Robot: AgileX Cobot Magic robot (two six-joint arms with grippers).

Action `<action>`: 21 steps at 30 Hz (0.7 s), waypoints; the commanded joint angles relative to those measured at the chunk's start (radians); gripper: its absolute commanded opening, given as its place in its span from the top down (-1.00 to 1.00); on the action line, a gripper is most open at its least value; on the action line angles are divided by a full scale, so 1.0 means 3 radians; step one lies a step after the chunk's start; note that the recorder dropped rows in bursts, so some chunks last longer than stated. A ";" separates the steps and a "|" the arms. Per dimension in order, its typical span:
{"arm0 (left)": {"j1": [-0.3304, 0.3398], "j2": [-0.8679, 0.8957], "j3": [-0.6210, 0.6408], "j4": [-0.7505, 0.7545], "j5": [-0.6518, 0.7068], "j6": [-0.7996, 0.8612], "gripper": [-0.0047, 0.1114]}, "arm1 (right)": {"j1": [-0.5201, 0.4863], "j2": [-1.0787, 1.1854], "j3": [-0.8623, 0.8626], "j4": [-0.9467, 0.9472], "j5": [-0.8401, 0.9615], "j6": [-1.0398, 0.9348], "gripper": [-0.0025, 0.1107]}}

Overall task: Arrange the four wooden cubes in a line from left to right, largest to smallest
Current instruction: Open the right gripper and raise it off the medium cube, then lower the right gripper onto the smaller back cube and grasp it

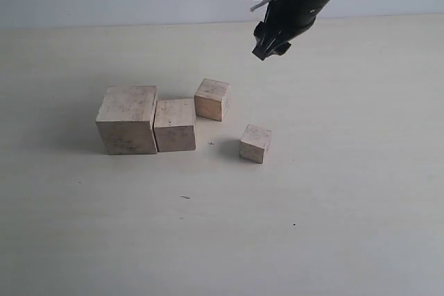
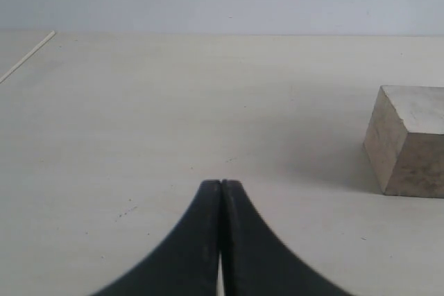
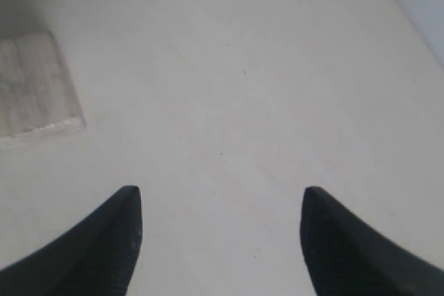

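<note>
Clear of the right claw (image 3: pixel 220 192), one wooden cube (image 3: pixel 36 82), perhaps third-largest

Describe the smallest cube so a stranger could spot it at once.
On the table, find the largest cube at the left, a second cube beside it. Rightmost, alone and nearer the camera than the third cube, sits the smallest cube, littler than all others.

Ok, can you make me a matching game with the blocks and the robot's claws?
Things:
1. biggest cube
2. smallest cube
3. left gripper
4. right gripper

States:
A. open
B. touching the second-biggest cube
C. shut
D. off on its own

Pairs: 1-B, 2-D, 3-C, 4-A
</note>
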 commanded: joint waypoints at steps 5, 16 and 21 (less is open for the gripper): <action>-0.0023 -0.0014 -0.0001 -0.0026 -0.0024 -0.0025 0.92 | -0.0002 0.0154 0.0019 0.0775 0.0028 -0.0853 -0.14; -0.0023 -0.0014 -0.0001 -0.0026 -0.0024 -0.0025 0.92 | -0.0002 0.0301 0.0019 0.1384 0.0030 -0.1350 -0.46; -0.0023 -0.0014 -0.0001 -0.0026 -0.0024 -0.0025 0.92 | -0.0002 0.0343 0.0019 0.1523 0.0030 -0.1542 -0.48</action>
